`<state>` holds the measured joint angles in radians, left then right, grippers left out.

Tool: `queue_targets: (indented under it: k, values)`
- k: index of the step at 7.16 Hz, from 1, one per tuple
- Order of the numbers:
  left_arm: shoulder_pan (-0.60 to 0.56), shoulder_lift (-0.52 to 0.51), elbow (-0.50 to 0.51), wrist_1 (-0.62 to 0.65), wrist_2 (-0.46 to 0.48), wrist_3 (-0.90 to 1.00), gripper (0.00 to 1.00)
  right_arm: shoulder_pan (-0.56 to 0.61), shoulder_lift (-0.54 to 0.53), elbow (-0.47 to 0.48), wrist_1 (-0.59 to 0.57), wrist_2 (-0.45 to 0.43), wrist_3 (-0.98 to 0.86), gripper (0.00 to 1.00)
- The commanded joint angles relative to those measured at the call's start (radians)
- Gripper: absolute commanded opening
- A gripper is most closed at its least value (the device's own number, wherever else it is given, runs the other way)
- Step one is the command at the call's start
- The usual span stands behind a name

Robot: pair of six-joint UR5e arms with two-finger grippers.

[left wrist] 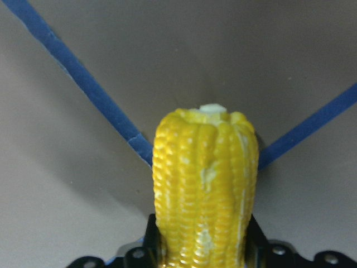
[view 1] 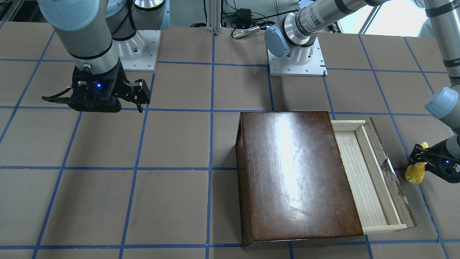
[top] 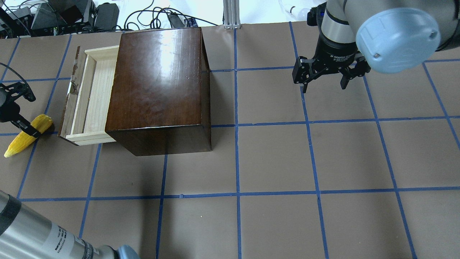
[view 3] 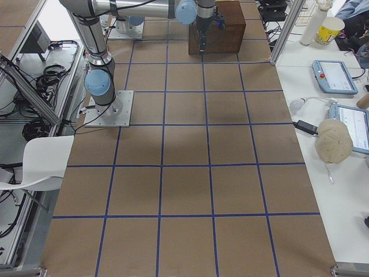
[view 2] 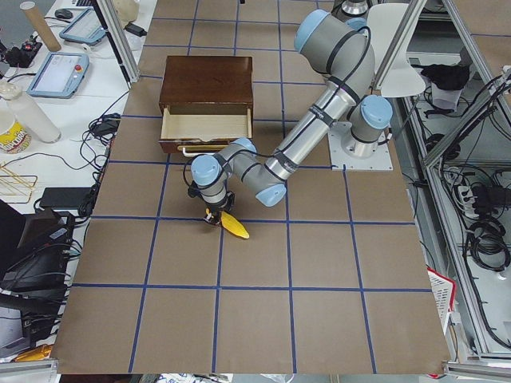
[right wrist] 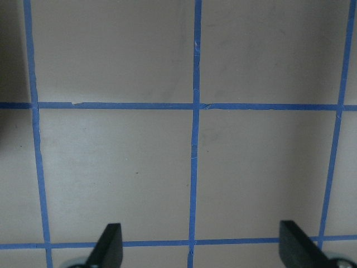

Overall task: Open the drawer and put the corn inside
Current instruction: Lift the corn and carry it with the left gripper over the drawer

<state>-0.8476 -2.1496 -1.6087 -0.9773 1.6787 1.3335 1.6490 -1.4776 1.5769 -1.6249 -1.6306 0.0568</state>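
The dark brown box (top: 158,79) stands at the table's left half with its pale-wood drawer (top: 90,97) pulled open and empty; the drawer also shows in the front view (view 1: 363,172). The yellow corn (top: 16,145) lies low by the table just outside the drawer's dark front panel. My left gripper (top: 27,130) is shut on the corn near its thick end. In the left wrist view the corn (left wrist: 203,184) fills the space between the fingers. My right gripper (top: 325,81) is open and empty, hanging above the table far to the right of the box.
The brown table (top: 273,158) carries a blue tape grid. Cables and equipment (top: 72,14) sit past the far edge behind the box. The left arm's forearm (top: 32,233) crosses the near left corner. The right wrist view shows only bare table (right wrist: 195,139).
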Motion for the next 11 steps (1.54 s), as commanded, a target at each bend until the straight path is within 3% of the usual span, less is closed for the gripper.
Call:
queue_targets:
  k: [1, 5, 9, 11]
  values:
    - [-0.013, 0.022, 0.033, -0.014, -0.002, -0.066, 0.0, 0.0, 0.0, 0.0, 0.0, 0.0, 0.0, 1.0]
    - [-0.088, 0.102, 0.137, -0.194, -0.036, -0.288, 0.0, 0.0, -0.001, 0.0, 0.0, 0.002, 0.0, 1.0]
    - [-0.152, 0.155, 0.292, -0.461, -0.079, -0.506, 0.0, 0.0, 0.0, 0.0, 0.0, 0.002, 0.0, 1.0]
    - [-0.232, 0.181, 0.319, -0.486, -0.082, -0.696, 0.0, 0.0, 0.0, 0.0, 0.0, 0.003, 0.0, 1.0]
